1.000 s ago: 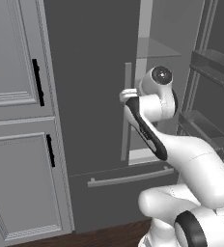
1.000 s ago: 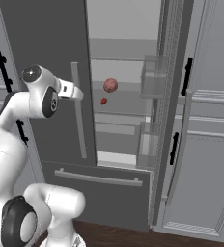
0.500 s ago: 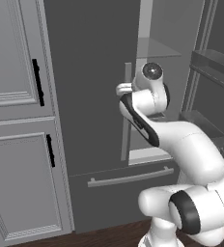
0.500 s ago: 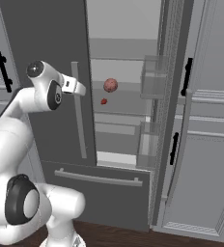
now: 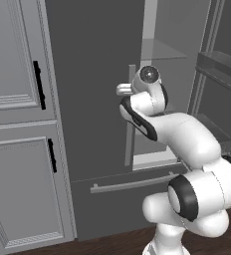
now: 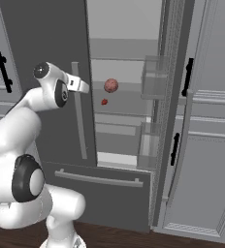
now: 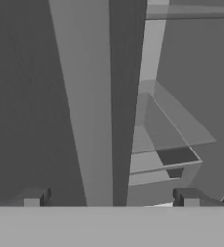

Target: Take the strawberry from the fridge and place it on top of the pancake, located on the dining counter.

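A white arm is reaching toward the fridge (image 6: 46,43), whose right door is standing open at the centre of the right base view. The gripper (image 7: 111,198) is spread wide and holding nothing, its 2 fingertips (image 7: 34,198) straddling the closed left door's vertical bar handle (image 7: 85,106) along the hand view's lower edge. The strawberry (image 6: 111,85) is sitting on a clear shelf (image 6: 121,92) inside, just below a larger pink ball, at centre frame.

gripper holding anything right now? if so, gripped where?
Nothing is held. The gripper is open and empty, fingertips either side of the fridge door's handle without closing on it. The strawberry sits on a fridge shelf.
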{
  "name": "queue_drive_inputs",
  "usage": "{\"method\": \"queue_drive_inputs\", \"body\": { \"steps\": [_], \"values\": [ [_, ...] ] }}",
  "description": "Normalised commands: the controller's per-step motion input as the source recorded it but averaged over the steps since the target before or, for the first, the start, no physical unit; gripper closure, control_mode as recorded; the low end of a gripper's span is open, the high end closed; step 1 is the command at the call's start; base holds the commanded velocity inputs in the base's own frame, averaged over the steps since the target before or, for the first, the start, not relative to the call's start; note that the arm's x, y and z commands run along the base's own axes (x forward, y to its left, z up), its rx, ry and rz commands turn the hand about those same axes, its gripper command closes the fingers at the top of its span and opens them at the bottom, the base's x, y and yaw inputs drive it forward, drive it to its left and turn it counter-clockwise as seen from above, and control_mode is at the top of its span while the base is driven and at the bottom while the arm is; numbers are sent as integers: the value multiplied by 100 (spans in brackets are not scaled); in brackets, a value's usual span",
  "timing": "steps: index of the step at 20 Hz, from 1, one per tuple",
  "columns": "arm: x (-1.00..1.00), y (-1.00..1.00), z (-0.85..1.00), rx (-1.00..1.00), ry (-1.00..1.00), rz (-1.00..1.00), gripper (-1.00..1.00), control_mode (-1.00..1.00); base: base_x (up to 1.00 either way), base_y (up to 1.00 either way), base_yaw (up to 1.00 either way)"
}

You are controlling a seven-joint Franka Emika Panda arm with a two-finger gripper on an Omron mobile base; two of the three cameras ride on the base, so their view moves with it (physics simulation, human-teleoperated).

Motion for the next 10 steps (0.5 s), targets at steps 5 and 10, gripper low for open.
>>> {"method": "queue_drive_inputs", "body": {
  "steps": [5, 10],
  "values": [
    [48, 6, 0, 0, 0, -1, -100, -100, 0, 0, 0],
    [39, 0, 0, 0, 0, 0, -100, -100, 0, 0, 0]
  ]
}}
